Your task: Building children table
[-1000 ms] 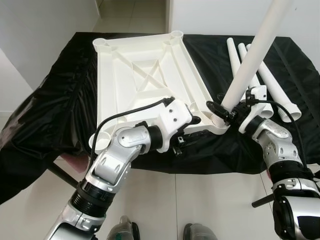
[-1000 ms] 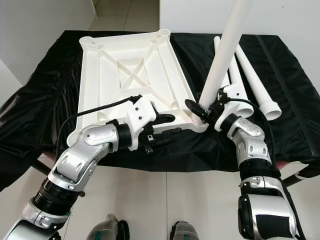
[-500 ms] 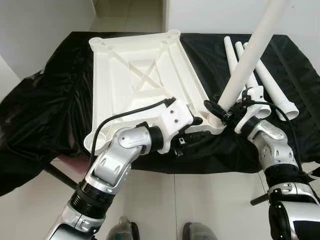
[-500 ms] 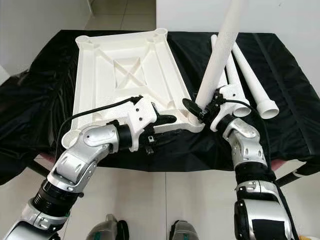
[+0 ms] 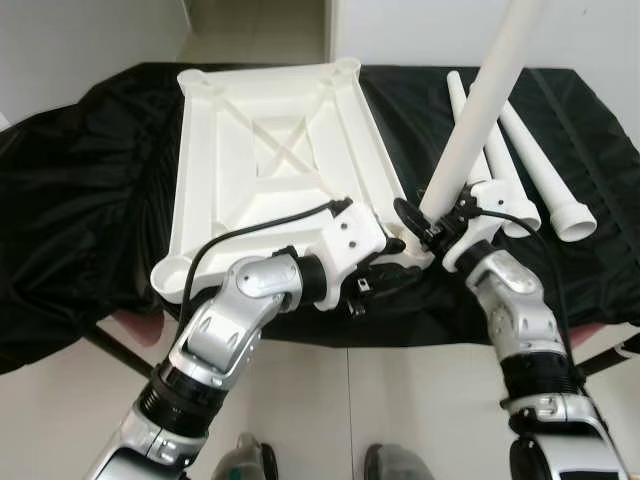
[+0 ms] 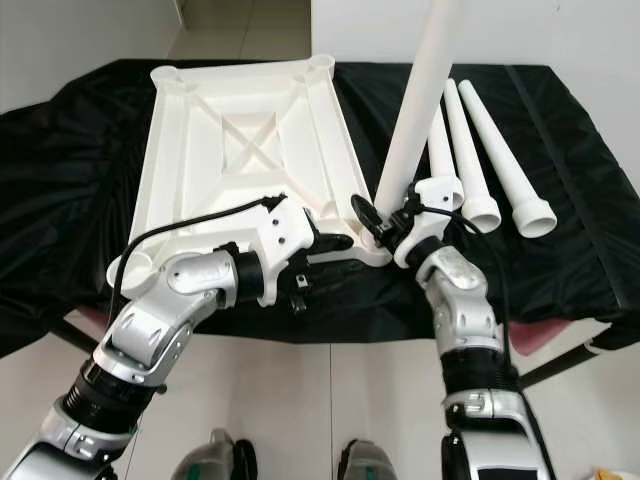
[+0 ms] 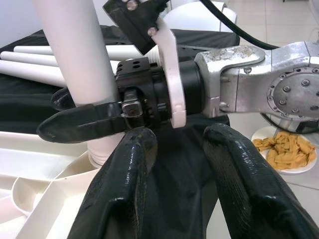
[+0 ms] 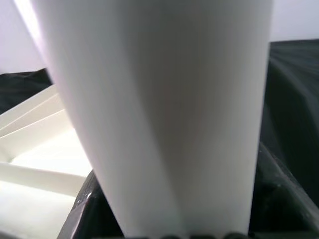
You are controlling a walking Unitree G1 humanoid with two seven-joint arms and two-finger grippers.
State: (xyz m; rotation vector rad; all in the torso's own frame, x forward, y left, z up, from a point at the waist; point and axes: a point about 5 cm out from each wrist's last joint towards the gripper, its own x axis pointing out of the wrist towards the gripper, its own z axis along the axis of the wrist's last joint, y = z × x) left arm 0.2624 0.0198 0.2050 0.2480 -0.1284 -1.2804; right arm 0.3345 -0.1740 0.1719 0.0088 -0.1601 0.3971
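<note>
Tabletop (image 5: 270,150) lies upside down on our black cloth (image 5: 90,200), right gripper (image 5: 432,228) clamps a white leg (image 5: 470,120) over its 5 o'clock corner socket, left gripper (image 5: 385,262) open beside; any tilt could jam it.

Home room: tiled floor (image 5: 300,400), plain walls (image 5: 90,40)

Even, bright indoor light; head views sharp. White leg (image 8: 164,114) fills right wrist view, soft-focus. Glossy highlights on left gripper's fingers (image 7: 124,184); black cloth (image 5: 90,200) shows sheen.
</note>
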